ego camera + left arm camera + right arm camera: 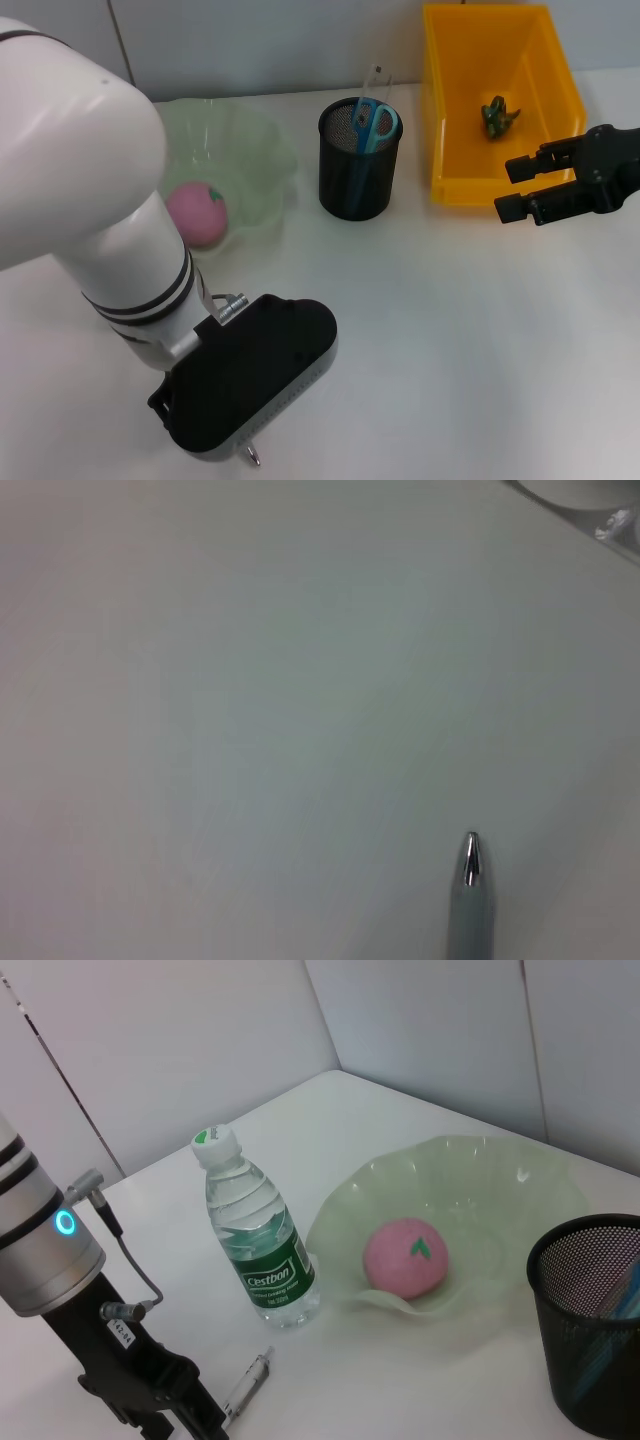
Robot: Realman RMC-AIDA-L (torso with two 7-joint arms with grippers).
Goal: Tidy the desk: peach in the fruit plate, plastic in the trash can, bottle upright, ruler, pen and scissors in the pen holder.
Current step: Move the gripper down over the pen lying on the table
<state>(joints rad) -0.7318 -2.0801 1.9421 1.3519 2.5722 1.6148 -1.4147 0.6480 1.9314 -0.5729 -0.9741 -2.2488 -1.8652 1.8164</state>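
Hovering my left gripper (190,1415) low over the near-left table (450,350), I hold it part open. My right-wrist view shows the pen (245,1388) lying beside it, near the upright bottle (258,1235). My right gripper (515,187) hangs open beside the bin (450,150).

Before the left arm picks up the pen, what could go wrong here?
The pen lies close to the upright bottle, beside the left gripper; a careless approach might tip the bottle. The pen holder already holds scissors and a ruler, so the pen may catch on them when inserted.
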